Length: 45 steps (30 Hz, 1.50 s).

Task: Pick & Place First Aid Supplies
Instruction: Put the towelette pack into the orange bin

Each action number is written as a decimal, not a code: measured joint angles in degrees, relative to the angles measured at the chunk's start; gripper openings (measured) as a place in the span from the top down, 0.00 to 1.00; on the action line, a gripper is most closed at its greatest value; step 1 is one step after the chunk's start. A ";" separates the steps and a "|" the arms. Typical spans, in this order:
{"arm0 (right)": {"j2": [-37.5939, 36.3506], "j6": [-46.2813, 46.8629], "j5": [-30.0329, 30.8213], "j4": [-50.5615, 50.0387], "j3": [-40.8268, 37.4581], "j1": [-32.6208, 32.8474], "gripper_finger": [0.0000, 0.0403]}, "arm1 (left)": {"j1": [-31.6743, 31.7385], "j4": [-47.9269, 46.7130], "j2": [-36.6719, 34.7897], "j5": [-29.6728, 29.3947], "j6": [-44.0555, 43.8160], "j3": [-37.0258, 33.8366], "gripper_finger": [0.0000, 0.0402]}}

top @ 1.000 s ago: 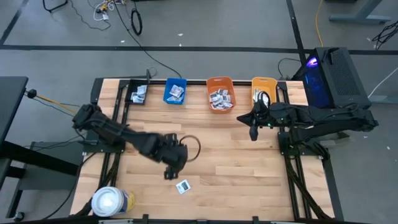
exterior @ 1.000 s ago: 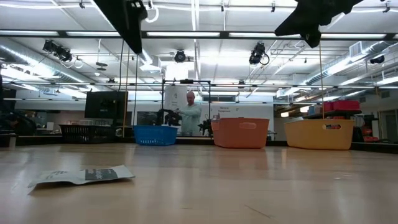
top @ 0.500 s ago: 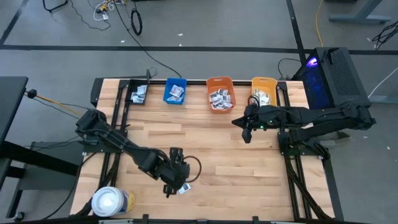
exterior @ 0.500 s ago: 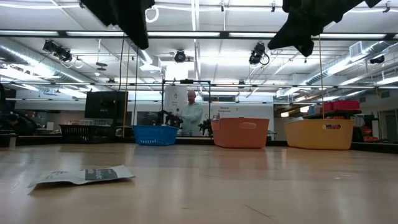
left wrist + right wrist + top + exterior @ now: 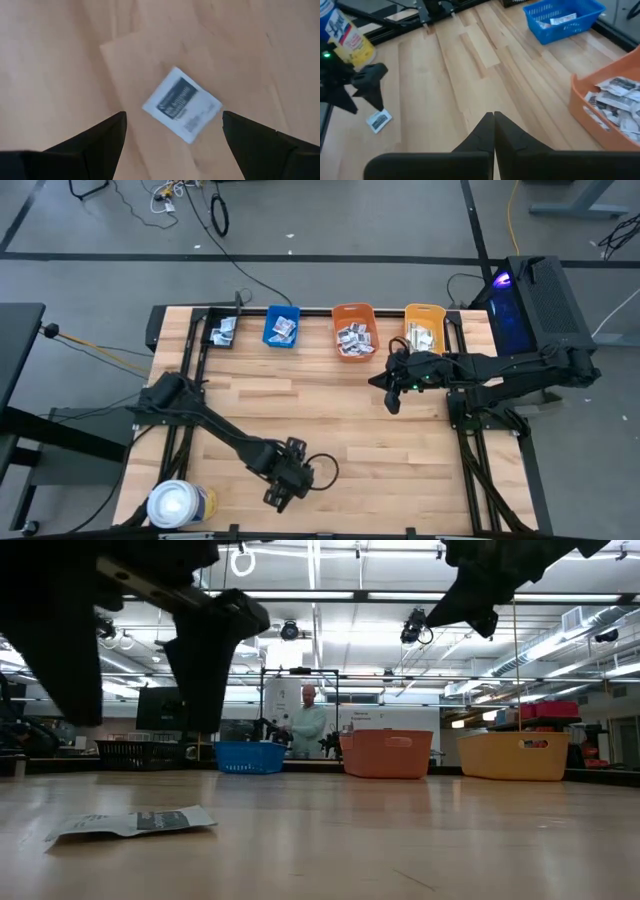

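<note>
The left gripper (image 5: pixel 172 131) hangs low over the near edge of the wooden desk (image 5: pixel 330 410), its two dark fingers (image 5: pixel 95 142) spread wide and holding nothing. Directly beneath the gap between them lies a single white packet (image 5: pixel 182 105) with dark print, flat on the wood and touching neither finger; from desk height the same packet (image 5: pixel 132 822) shows lying just under the dark gripper (image 5: pixel 140 665). Just beyond the left gripper, at the desk's near left corner, stands a large white-lidded tub (image 5: pixel 178 504). Well away, toward the far right side of the desk, the right gripper (image 5: pixel 494 131) hovers with its fingers pressed together and empty. Behind it, along the far edge, a blue bin (image 5: pixel 283 327), an orange bin (image 5: pixel 354 330) and a yellow bin (image 5: pixel 425 326) each hold more packets.
</note>
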 joint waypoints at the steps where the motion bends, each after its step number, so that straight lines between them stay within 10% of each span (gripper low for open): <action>1: 0.00 -0.06 -0.56 -0.06 0.00 -0.02 0.99 | 0.16 0.06 0.40 0.73 0.33 0.00 0.18; 45: -0.07 -3.23 1.21 2.91 -0.02 1.84 0.99 | 1.14 13.24 1.18 1.74 8.01 -9.38 0.20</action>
